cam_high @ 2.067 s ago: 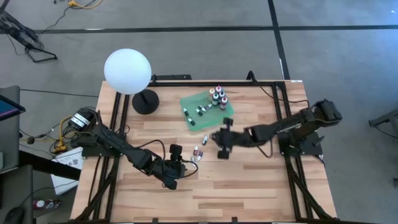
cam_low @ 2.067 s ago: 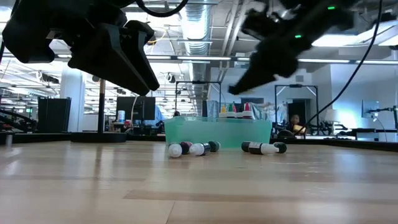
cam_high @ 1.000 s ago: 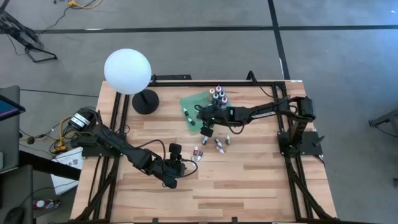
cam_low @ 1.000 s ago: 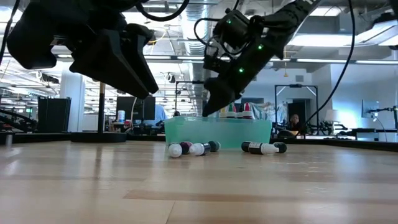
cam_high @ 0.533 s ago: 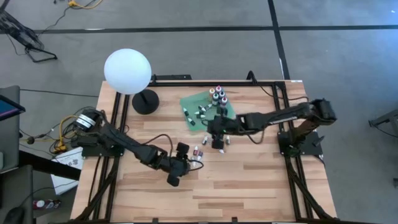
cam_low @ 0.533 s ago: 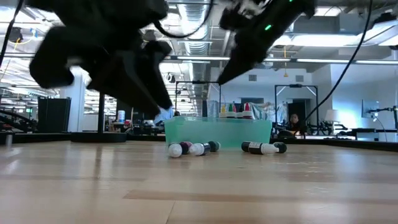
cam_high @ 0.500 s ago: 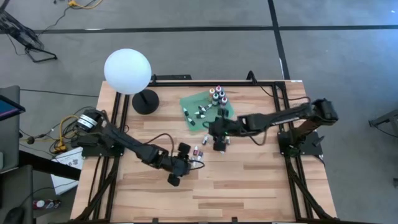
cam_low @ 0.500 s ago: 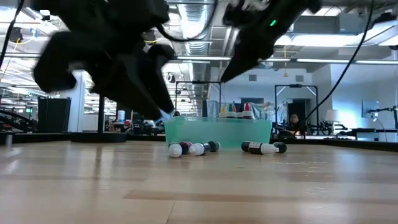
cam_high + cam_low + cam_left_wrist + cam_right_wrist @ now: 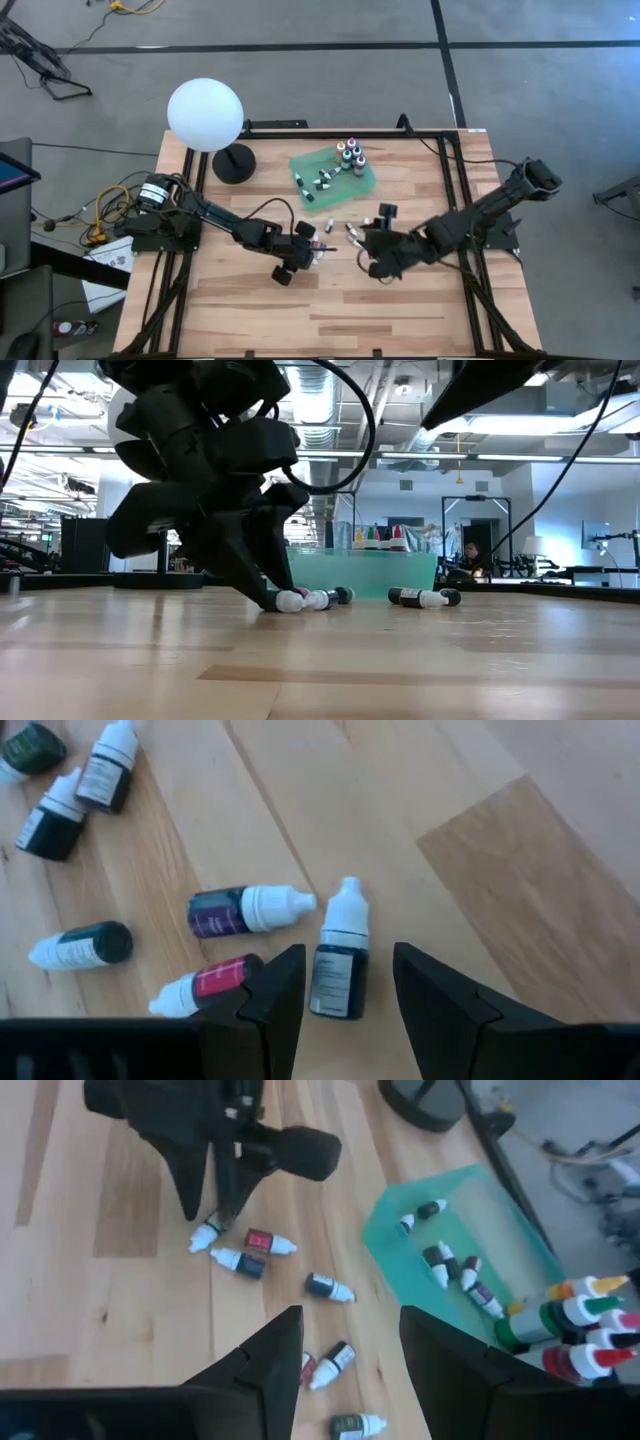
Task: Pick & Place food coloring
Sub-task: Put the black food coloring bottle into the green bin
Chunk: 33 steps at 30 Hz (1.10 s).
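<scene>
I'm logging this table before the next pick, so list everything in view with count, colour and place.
loose droppers: about seven, white-tipped with dark, red or purple labels, lying on the table in front of the tray
tray: one, green, far middle of the table
droppers in the tray: about five, dark with white tips, lying flat
upright bottles: about six, with yellow, green and red tips, clustered at the tray's far corner
lamp: one, white globe on a black base, far left corner
table: one, light wood
left claw: open, low over the loose droppers, straddling one
right claw: open, empty, above the table right of the loose droppers
</scene>
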Motion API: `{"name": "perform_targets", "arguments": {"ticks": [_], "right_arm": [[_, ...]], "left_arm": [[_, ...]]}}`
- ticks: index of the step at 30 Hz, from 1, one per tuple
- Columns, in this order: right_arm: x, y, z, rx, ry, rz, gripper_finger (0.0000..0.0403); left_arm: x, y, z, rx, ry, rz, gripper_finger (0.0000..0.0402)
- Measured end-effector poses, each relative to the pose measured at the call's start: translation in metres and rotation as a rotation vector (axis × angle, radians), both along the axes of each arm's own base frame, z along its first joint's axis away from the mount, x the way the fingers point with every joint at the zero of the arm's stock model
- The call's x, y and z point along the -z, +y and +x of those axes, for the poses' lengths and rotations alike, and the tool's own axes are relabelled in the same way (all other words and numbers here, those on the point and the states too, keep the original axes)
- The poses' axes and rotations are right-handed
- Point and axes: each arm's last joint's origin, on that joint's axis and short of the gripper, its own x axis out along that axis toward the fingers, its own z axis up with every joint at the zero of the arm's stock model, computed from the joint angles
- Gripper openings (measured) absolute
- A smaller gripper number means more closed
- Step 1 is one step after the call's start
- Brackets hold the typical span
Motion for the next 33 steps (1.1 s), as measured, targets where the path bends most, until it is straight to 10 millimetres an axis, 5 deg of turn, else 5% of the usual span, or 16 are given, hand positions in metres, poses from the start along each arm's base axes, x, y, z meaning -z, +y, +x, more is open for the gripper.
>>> {"name": "perform_targets", "arguments": {"ticks": [7, 22, 33], "right_arm": [[0.002, 0.025, -0.013, 0.002, -0.050, -0.014, 0.0153], [0.004, 0.035, -0.023, 0.029, -0.063, 0.012, 0.0143], [0.011, 0.033, -0.024, 0.030, -0.056, 0.007, 0.0137]], "left_arm": [[0.000, 0.007, 0.001, -0.032, 0.012, -0.029, 0.0148], [0.003, 0.008, -0.002, -0.081, 0.053, -0.055, 0.0147], [0.014, 0.006, 0.000, -0.081, 0.086, -0.077, 0.0078]]}}
